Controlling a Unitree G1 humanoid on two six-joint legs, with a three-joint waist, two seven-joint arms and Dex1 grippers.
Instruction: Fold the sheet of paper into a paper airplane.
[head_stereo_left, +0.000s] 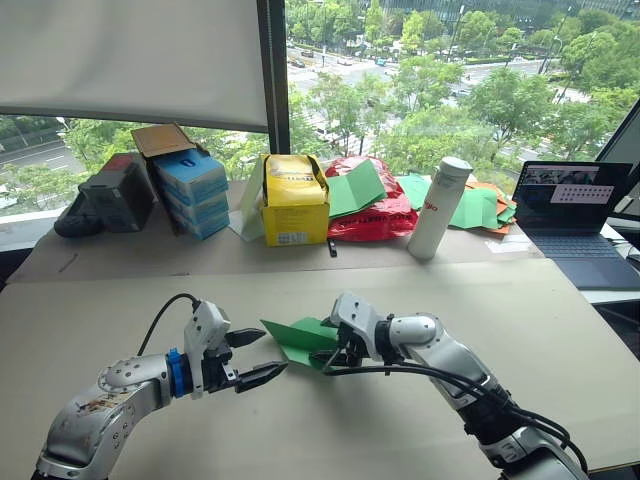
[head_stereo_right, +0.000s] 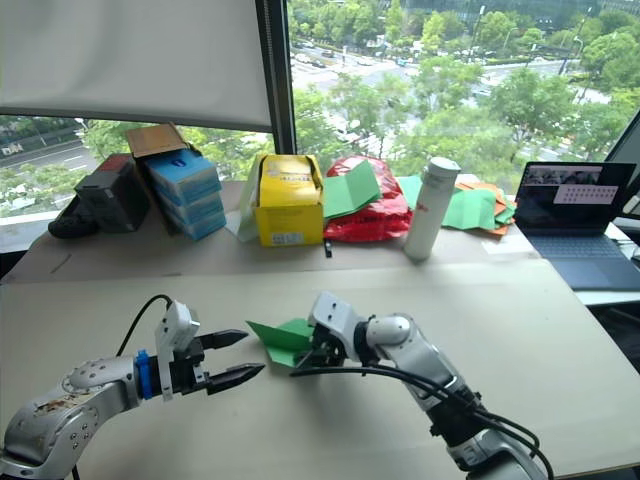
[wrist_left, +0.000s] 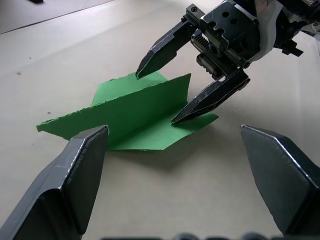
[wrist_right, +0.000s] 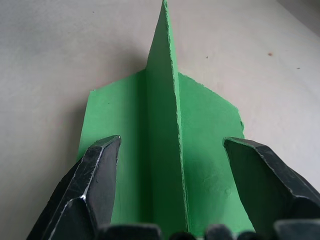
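Paper airplane (head_stereo_left: 300, 340) between open grippers

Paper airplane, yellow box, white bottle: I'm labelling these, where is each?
paper airplane (wrist_left: 145, 107): left wrist view, upright middle fin.
yellow box (head_stereo_left: 295, 205): left eye view, front face.
white bottle (head_stereo_left: 438, 210): left eye view, body.

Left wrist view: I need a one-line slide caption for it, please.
Open right gripper straddles the upright fold of the green paper airplane on the table.
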